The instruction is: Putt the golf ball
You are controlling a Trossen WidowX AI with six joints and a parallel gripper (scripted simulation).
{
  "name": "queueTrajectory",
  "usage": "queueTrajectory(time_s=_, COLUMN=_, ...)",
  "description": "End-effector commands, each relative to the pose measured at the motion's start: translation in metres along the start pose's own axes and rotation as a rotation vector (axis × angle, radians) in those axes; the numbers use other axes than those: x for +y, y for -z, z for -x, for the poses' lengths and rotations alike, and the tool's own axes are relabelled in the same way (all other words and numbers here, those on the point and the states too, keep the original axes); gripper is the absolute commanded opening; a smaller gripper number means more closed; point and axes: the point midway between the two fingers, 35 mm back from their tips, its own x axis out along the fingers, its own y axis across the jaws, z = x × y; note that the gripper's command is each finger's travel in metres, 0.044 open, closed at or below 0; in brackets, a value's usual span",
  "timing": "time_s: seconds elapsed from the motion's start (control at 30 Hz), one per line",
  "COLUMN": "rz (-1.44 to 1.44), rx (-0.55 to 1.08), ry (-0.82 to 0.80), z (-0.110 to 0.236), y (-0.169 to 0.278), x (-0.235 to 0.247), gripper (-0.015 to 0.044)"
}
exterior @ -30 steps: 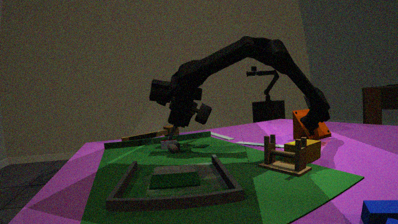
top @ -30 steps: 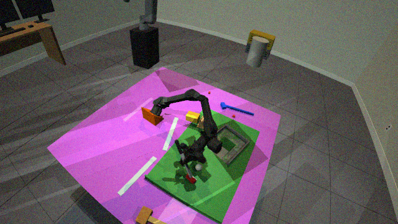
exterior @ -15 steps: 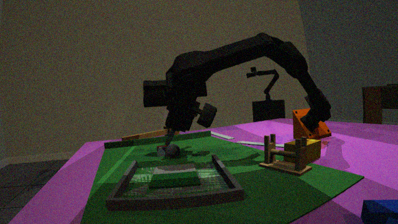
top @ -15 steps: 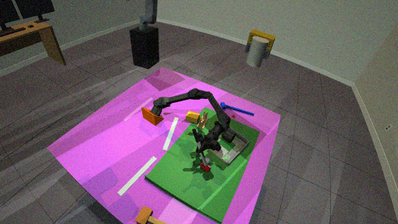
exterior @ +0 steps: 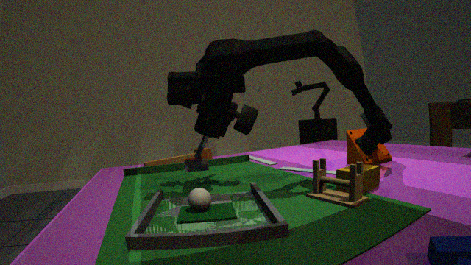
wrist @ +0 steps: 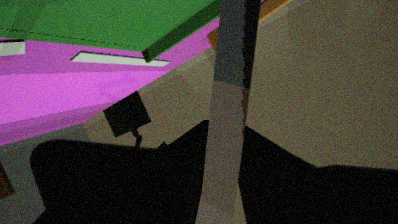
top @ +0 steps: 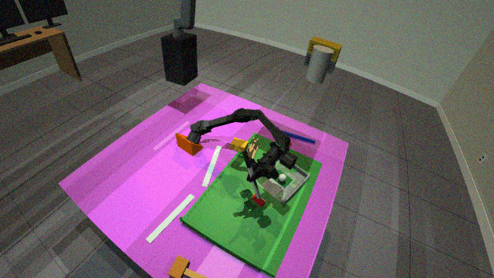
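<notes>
Golf ball (exterior: 199, 198): white, resting on the dark green pad (exterior: 207, 213) at the centre of the raised green (exterior: 206, 232), a low platform bounded by a grey frame on three sides. In the top view the ball (top: 282, 177) lies inside the same frame, close to the black wrist of the arm.

Putter (top: 256, 191): a thin grey shaft ending in a red head (top: 258, 201). The head hangs just above the green mat (top: 231, 228), near the open side of the raised green and apart from the ball. In the wrist view the shaft (wrist: 227, 125) runs straight up the middle of the picture.

Tool (exterior: 206, 137): closed on the upper part of the putter shaft, pointing downward over the mat; its fingers are dark and hard to tell apart in the side view.

Arm (exterior: 280, 48): arched over the mat from an orange base (exterior: 354, 147) on the pink tabletop (top: 127, 185).

Surroundings: a small wooden rack (exterior: 336, 184) and a yellow block (exterior: 366, 174) stand at the mat's edge; three white strips (top: 211, 166) lie on the tabletop beside the mat; a blue bar (top: 299, 137) lies past the raised green.
</notes>
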Motion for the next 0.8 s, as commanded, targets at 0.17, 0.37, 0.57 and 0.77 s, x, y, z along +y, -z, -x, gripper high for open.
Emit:
queueTrajectory(time_s=0.17, rz=-0.013, rx=-0.001, ry=0.007, z=0.0048, y=0.0121, x=-0.0067, gripper=0.0)
queueTrajectory(time_s=0.37, rz=-0.013, rx=-0.001, ry=0.007, z=0.0048, y=0.0121, x=-0.0067, gripper=0.0)
queueTrajectory(time_s=0.57, rz=-0.013, rx=-0.001, ry=0.007, z=0.0048, y=0.0121, x=-0.0067, gripper=0.0)
queueTrajectory(time_s=0.77, rz=-0.013, rx=-0.001, ry=0.007, z=0.0048, y=0.0121, x=-0.0067, gripper=0.0)
